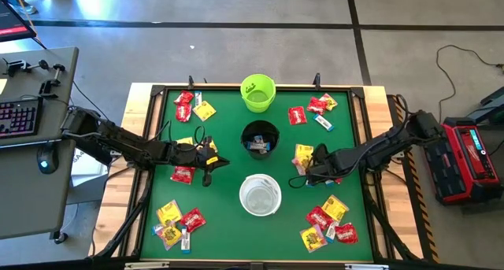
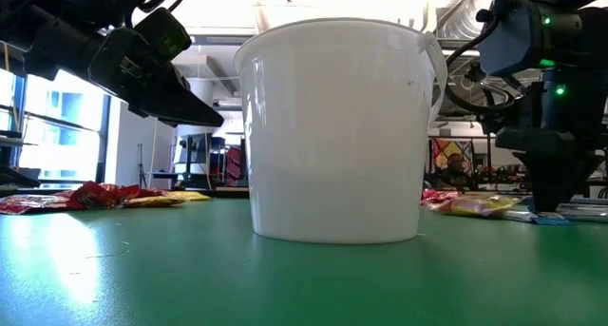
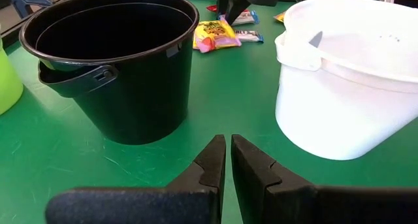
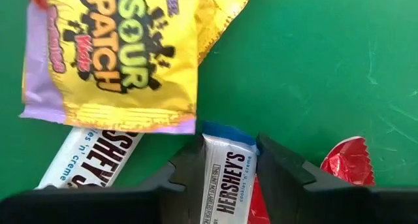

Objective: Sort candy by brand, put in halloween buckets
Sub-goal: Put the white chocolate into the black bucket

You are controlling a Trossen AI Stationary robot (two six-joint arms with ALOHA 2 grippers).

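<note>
Three buckets stand in a row down the mat's middle: lime green (image 1: 257, 93), black (image 1: 260, 138) and white (image 1: 260, 195). Candy packets lie in clusters around them. My right gripper (image 4: 228, 165) is down on the mat to the right of the white bucket, part open around a blue-and-white Hershey's bar (image 4: 227, 185). A yellow Sour Patch packet (image 4: 111, 54), a second Hershey's bar (image 4: 91, 162) and a red packet (image 4: 349, 162) lie close by. My left gripper (image 3: 228, 152) hangs shut and empty above the mat, left of the black and white buckets. My right gripper has the Hershey's bar between its two fingers, one on each long edge (image 4: 208, 185), toward one end of the bar. The fingers come from above, pointing steeply down, and lie across the bar. The bar lies flat on the mat, partly over a red packet (image 4: 259, 208).
Candy clusters lie at the far left (image 1: 189, 105), near left (image 1: 177, 223), far right (image 1: 315, 111) and near right (image 1: 327, 223). A red packet (image 1: 183, 174) lies under my left arm. The black bucket holds some candy. A wooden frame (image 1: 142, 93) borders the mat.
</note>
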